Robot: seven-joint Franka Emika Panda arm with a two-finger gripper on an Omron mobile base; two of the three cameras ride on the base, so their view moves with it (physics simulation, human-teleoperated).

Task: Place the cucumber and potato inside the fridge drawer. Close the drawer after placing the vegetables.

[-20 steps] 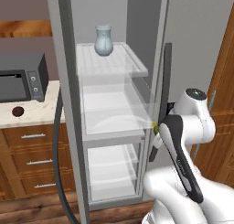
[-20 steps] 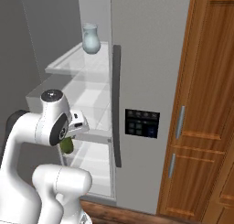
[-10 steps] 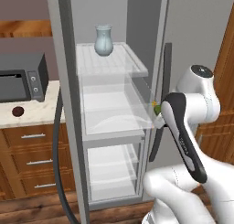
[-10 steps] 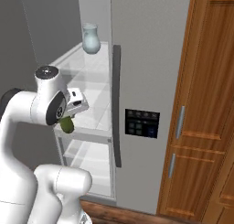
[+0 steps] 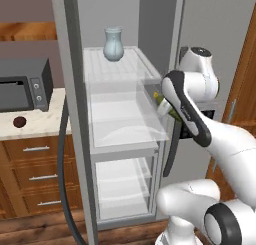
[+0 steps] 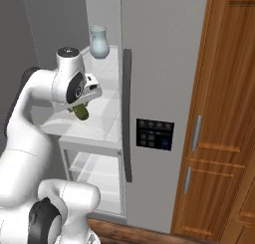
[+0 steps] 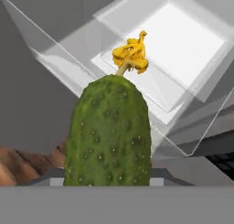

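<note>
Since a second ago the arm has been lifting and swinging in toward the open fridge, carrying the cucumber [image 7: 109, 131] up from below the drawer's rim to just above its front right corner. The cucumber is sitting clamped in the gripper [image 6: 79, 110], whose jaws are closed around its middle; in the hand view it is standing upright with its yellow tip pointing toward the drawer [image 7: 151, 67] beyond. In the right base view it is hanging dark green under the white hand, over the drawer's near edge. The drawer [image 5: 127, 116], a clear frosted box, is standing pulled out across the fridge's width below the ribbed shelf [image 5: 117, 66]. A pale vase [image 5: 113, 44] is standing on that shelf. The potato [image 5: 19, 122] is lying on the counter [image 5: 35, 126] left of the fridge, well apart from the arm, in front of the microwave [image 5: 22, 84].
</note>
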